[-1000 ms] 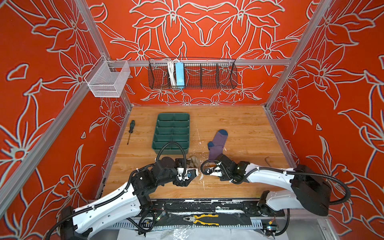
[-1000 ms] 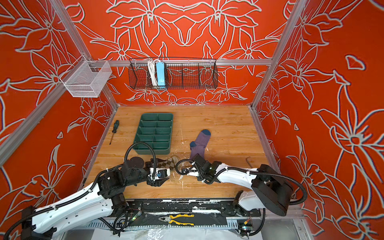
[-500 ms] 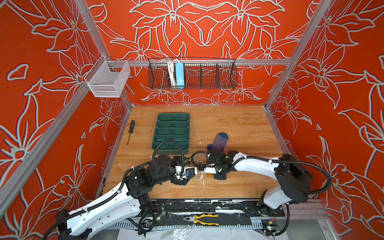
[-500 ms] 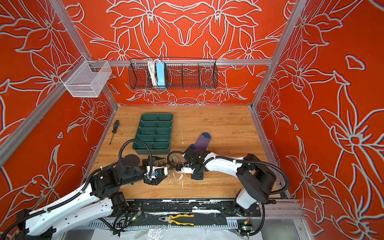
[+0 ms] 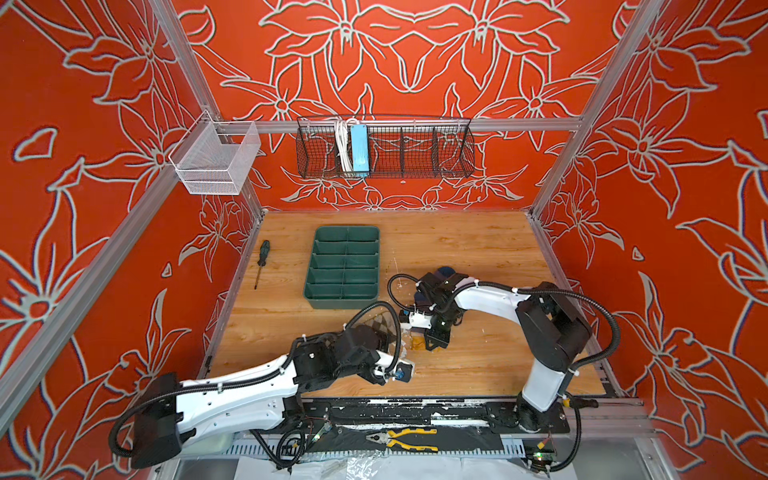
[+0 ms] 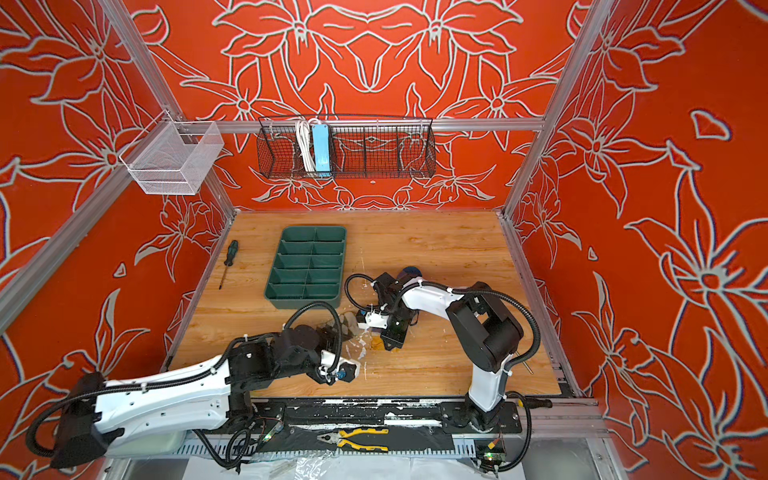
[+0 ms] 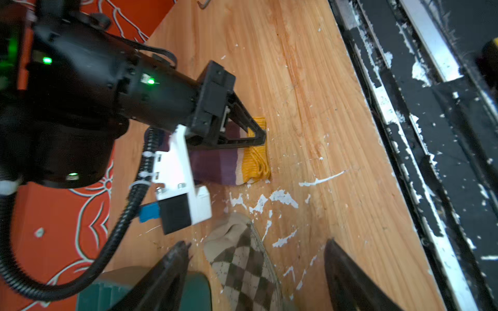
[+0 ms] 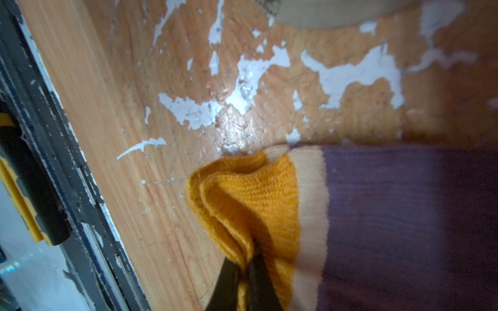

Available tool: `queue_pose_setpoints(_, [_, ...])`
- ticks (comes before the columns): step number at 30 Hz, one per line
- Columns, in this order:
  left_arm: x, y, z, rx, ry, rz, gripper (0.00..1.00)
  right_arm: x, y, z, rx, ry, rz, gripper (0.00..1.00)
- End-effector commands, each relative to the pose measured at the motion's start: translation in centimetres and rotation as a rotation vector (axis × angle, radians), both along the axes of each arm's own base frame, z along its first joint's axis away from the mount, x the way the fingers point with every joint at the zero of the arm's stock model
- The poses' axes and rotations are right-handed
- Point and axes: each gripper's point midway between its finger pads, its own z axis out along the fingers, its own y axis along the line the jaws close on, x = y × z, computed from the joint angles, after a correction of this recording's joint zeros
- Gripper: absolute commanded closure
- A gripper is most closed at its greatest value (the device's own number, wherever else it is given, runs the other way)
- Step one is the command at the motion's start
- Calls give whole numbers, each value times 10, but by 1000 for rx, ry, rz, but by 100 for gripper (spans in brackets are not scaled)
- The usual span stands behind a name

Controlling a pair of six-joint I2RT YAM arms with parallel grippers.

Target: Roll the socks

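Observation:
The purple sock (image 8: pixel 390 215) lies on the wooden table, and my right gripper (image 8: pixel 246 265) is shut on its bunched yellow cuff (image 8: pixel 250 194). In both top views the right arm covers most of this sock; only the dark toe (image 5: pixel 444 272) and the cuff (image 5: pixel 417 341) show. The beige argyle sock (image 7: pixel 242 264) lies just left of it, also visible in a top view (image 5: pixel 382 322). My left gripper (image 7: pixel 257 242) stands open over the argyle sock's tip, its fingers apart on either side and not touching it. The right gripper (image 7: pixel 258 134) shows ahead in the left wrist view.
A green divided tray (image 5: pixel 343 266) sits behind the socks, and a screwdriver (image 5: pixel 262 259) lies at the far left. Yellow-handled pliers (image 5: pixel 405 438) rest on the black front rail. A black wire basket (image 5: pixel 386 149) and a white mesh basket (image 5: pixel 216 162) hang on the walls.
The right gripper has shut on the yellow cuff and its arm has swung over the purple sock, covering most of it. The left arm drew back toward the table's front.

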Motion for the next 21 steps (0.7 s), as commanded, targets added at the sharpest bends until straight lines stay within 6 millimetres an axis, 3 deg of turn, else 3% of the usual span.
queue_pose_setpoints(1, [13,-27,1,-70,-57,-3,26,-8,-15,-12,-52,77,-13,100])
queue_pose_setpoints(6, [28,-46,-24,-42,-49,35,33,-1,-15,-13,-33,91,-41,100])
queue_pose_setpoints(14, [57,-58,-62,38,-74,142,38,2,-17,-13,-31,93,-53,100])
queue_pose_setpoints(21, [65,-67,-86,74,-48,168,51,3,-16,-13,-24,86,-57,100])
